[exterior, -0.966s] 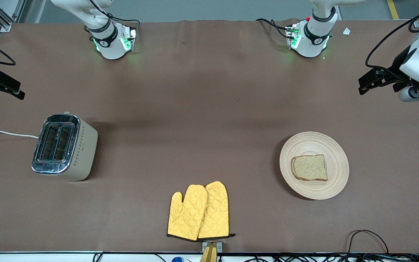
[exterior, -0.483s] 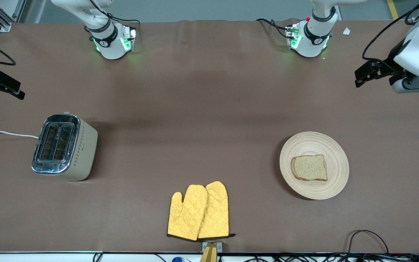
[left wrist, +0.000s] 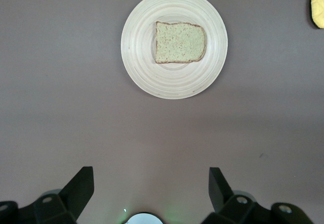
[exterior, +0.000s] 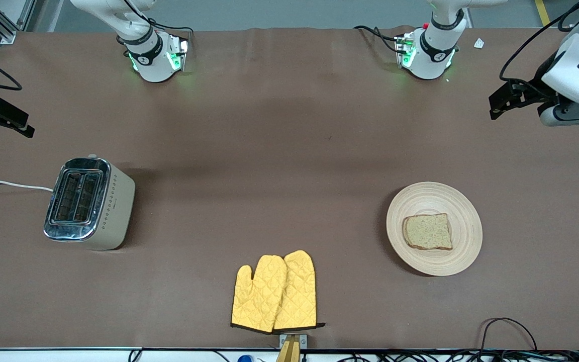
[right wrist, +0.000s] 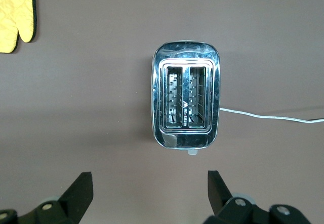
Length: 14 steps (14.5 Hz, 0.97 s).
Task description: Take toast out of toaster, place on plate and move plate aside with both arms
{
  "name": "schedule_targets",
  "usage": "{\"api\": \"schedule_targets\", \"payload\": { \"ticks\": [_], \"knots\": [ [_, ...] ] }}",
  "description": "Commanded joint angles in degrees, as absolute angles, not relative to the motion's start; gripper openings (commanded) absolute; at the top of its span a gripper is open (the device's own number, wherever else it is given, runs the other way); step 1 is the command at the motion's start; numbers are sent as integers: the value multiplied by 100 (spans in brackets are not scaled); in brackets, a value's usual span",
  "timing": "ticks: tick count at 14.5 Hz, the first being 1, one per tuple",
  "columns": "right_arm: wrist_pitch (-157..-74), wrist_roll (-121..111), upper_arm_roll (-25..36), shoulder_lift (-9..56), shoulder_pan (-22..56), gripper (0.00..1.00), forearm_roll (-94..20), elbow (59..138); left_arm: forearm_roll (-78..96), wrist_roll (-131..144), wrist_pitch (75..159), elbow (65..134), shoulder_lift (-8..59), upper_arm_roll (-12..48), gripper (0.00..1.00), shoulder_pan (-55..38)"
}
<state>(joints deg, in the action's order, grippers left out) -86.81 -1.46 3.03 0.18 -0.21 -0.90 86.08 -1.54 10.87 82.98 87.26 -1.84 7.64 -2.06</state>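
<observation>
Right wrist view now: the right gripper hangs over bare brown table, its two black fingers spread wide apart. Under the camera sits the chrome toaster, both slots showing only wire racks. A white cord trails from it across the table. At the picture's corner, part of a yellow quilted oven mitt lies flat, well apart from the toaster.

white arms, black end effectors, green-lit bases

No text, brand or number can be read on the toaster or anything else.
</observation>
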Motion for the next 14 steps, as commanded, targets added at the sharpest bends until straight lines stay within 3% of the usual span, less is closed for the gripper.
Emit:
{"api": "schedule_targets", "payload": {
  "ticks": [1, 14],
  "knots": [
    [-8666, -123, 272, -26, -44, 100, -62, 8613, -185, 1028, 8183, 8622, -229, 765, 100, -149],
    [-8806, -123, 281, -35, -44, 100, -53, 8639, -211, 1046, 7981, 8561, -237, 773, 100, -158]
  ]
}}
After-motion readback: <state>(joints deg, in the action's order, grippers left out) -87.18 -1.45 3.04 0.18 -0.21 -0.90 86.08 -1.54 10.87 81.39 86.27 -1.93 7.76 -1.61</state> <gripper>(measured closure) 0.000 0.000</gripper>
